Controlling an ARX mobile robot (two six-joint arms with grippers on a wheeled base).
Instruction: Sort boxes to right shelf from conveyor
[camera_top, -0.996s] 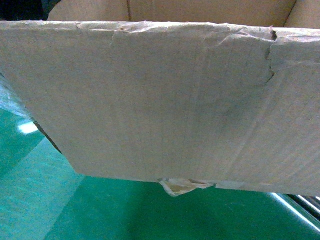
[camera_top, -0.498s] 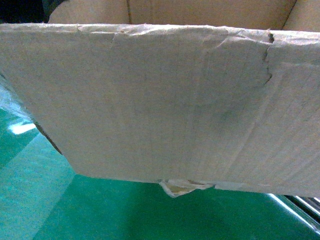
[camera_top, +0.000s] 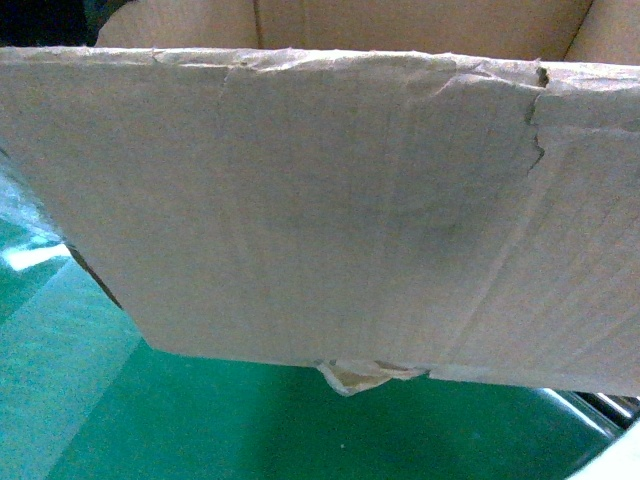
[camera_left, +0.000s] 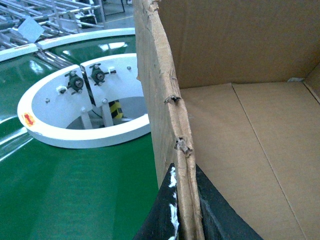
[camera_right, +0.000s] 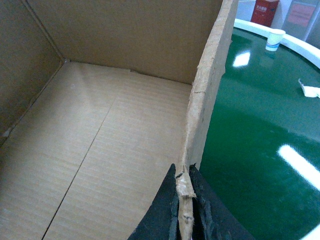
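A green conveyor (camera_top: 200, 420) lies under the raised box (camera_top: 330, 200). Left fingers (camera_left: 167, 215) and right fingers (camera_right: 165, 210) each pinch a torn side wall. Best to lift evenly, keep the box level, and swing slowly toward the shelf, which is unseen.

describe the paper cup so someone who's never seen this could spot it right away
Start from the green conveyor belt beside the cardboard box in the right wrist view. Follow the belt to its white rim at the far edge. The paper cup stands there upright, white with a blue band.
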